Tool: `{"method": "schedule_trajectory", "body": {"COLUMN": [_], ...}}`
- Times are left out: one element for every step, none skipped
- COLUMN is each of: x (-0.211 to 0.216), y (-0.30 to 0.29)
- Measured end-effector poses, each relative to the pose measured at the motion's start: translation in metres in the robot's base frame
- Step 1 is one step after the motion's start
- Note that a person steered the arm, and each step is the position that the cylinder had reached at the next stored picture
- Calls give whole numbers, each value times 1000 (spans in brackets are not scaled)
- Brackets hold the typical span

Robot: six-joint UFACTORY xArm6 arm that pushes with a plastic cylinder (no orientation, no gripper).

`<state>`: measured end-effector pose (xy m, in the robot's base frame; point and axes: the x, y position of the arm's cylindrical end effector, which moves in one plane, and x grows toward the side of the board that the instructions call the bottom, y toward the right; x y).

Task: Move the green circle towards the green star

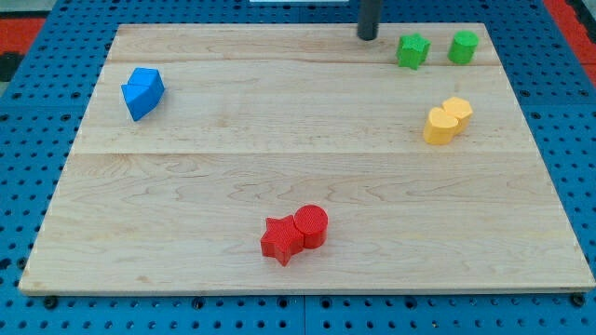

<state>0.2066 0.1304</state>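
While my tip rests near the board's top edge, left of the green star and not touching it, the green circle stands just right of that star, a narrow gap between them. No fingers exist on this rod. Red star touches red circle.
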Motion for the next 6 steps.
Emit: {"method": "schedule_trajectory", "body": {"x": [-8, -7, 7, 19, 28, 33], "y": [94, 201, 214, 188, 139, 84]}}
